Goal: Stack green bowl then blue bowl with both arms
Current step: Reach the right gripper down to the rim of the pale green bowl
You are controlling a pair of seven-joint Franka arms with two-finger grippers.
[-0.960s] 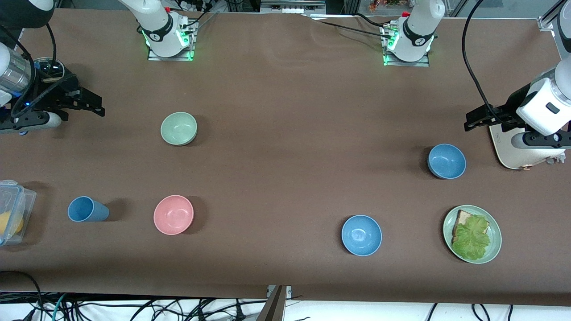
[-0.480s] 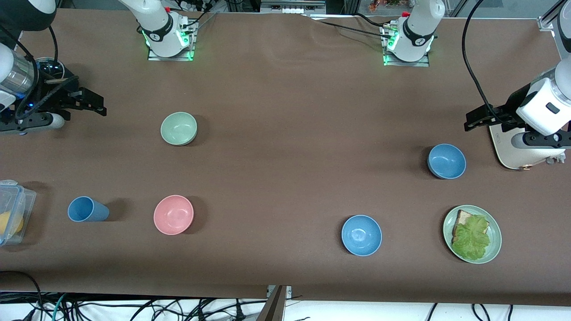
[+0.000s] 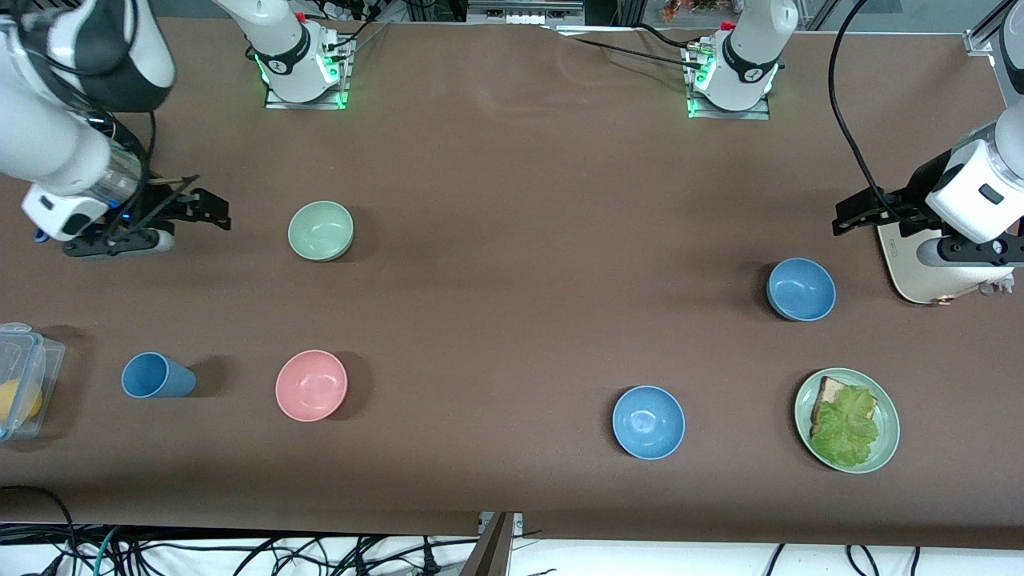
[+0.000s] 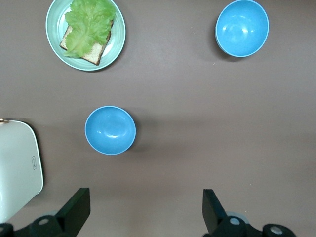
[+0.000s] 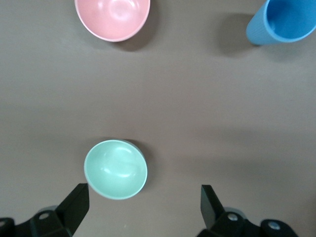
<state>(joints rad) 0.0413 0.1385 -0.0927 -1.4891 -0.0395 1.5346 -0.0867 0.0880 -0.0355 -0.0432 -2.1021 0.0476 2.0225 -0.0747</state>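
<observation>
Since 1 second ago, right gripper [image 3: 210, 211] has advanced beside green bowl [image 3: 321, 230], jaws spread, empty. Left gripper [image 3: 850, 218] waits, jaws spread. 0 bowls stacked; blue bowl [image 3: 801, 289] untouched.

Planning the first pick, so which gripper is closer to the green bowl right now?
Right. The right gripper hangs open beside the green bowl, toward the right arm's end. The left gripper waits open at the left arm's end of the table.

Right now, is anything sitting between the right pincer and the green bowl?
No. In the front view, only bare brown table lies between the open right pincer and the green bowl. The right wrist view agrees.
</observation>
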